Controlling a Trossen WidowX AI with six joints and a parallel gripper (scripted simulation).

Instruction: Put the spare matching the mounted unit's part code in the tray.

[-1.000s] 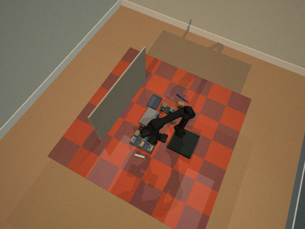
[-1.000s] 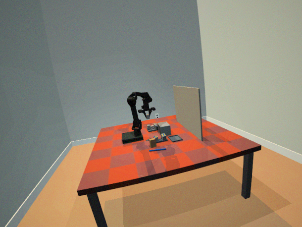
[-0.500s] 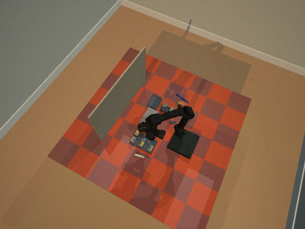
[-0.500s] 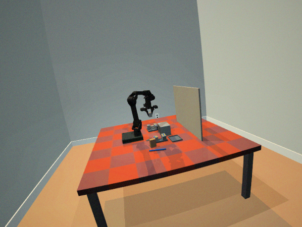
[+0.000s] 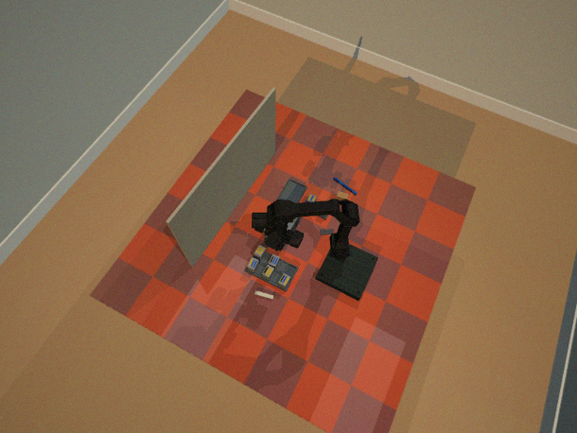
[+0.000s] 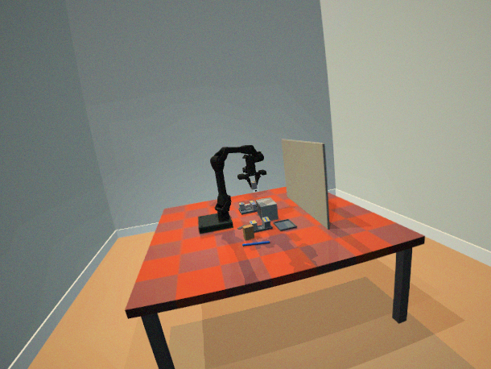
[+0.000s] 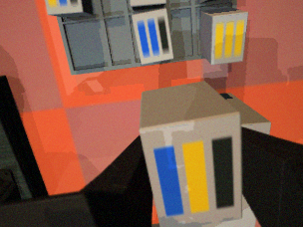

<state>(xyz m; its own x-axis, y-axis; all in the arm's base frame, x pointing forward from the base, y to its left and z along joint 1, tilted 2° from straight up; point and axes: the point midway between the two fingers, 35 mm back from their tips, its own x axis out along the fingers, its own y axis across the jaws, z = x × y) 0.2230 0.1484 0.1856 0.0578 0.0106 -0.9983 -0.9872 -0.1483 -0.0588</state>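
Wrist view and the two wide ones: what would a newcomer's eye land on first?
In the wrist view, the beige spare block with blue, yellow and black stripes fills the foreground, gripped in the tool. From outside, the black arm arches over the red checkered table, holding that block to one side of the rack of spares. A tall beige panel stands upright beside them.

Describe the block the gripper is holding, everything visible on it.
The held spare is a small beige box with matte, plain sides. Its facing side carries three upright bars: blue, yellow, black, left to right. The gripper is shut on it, dark fingers pressing both flanks. It hangs upright in the air, lifted off the rack, above the checkered table, touching nothing else.
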